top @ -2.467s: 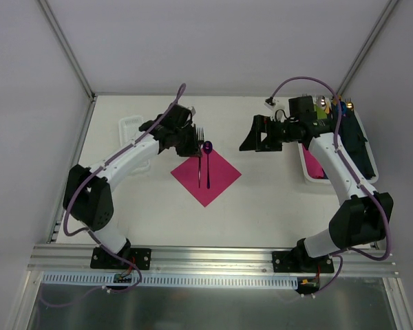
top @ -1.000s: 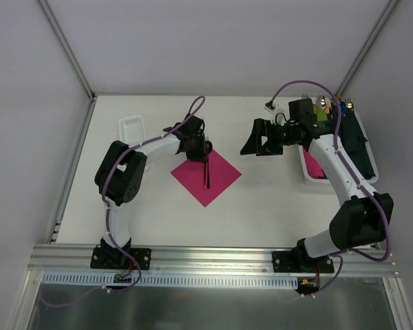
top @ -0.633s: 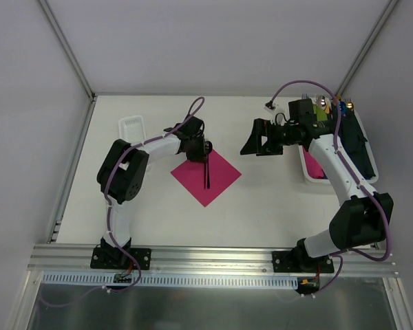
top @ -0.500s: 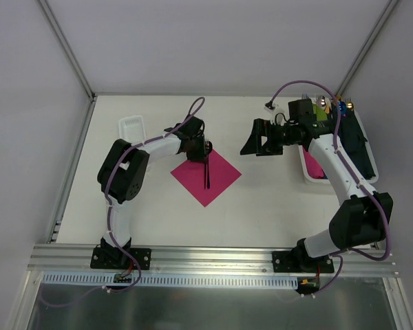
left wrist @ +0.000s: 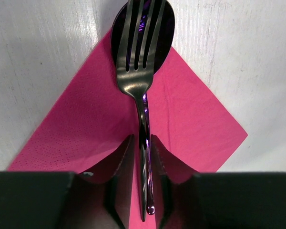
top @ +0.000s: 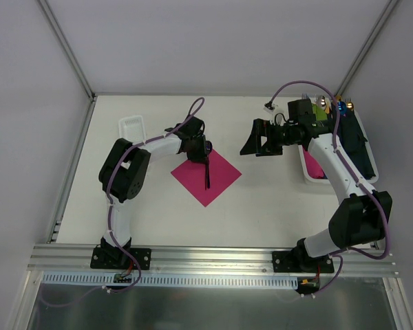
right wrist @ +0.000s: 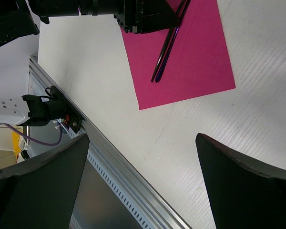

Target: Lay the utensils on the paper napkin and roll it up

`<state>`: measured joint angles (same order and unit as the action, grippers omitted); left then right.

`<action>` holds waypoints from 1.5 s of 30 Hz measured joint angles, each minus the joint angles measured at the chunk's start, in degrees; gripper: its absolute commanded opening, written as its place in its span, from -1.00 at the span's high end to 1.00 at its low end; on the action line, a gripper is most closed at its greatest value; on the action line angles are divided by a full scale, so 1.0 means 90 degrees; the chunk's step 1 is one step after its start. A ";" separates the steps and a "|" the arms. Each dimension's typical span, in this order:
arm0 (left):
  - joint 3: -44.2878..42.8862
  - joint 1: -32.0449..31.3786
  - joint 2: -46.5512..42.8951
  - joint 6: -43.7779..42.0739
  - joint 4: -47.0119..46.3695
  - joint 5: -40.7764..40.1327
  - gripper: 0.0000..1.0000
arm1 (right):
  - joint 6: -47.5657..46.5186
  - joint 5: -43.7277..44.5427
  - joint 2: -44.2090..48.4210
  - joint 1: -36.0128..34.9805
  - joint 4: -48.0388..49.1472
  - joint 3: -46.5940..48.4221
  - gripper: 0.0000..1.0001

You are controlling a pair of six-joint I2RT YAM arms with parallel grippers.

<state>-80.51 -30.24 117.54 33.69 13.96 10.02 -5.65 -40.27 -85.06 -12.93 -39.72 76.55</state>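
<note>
A: Which step does the panel show?

B: The end of the placing step, by my reading. The fork [left wrist: 136, 83] lies nested on the spoon [left wrist: 167, 28], and both rest along the diagonal of the paper napkin [left wrist: 86, 129]. Their heads overhang its far corner onto the table [top: 275, 199].

A: And the grippers?

B: The left gripper [left wrist: 142, 143] straddles the two handles low over the paper. Its jaws stand only slightly apart, and a sliver of pink shows between one finger and the handles, so it appears to hold nothing. The right gripper [top: 255, 143] hangs above the table, well to the right of the napkin, spread wide and empty.

A: What does the next move call for?

B: Probably a straight lift of the left gripper, so the handles are not dragged out of line. Rolling is not yet begun. It would need a low pinch on one side corner of the thin sheet, folded over the utensils, and the glossy handles may slip.

A: The setting?

B: A matt white tabletop with plain pale walls [top: 193, 41] on three sides and an aluminium rail [top: 213, 258] along the near edge. A white tray [top: 307, 168] at the right holds rolled bundles. A second, small tray [top: 132, 126] sits at the far left.
</note>
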 measured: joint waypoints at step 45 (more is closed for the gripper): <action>0.2528 0.2540 -0.5435 0.1018 -0.0073 0.1717 0.10 | -0.3121 0.3198 -0.1168 -0.4772 0.2591 -0.1926 -0.09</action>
<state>-57.76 -7.38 68.62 42.85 13.30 25.47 -33.74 -11.49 -95.57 -55.88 -16.40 59.22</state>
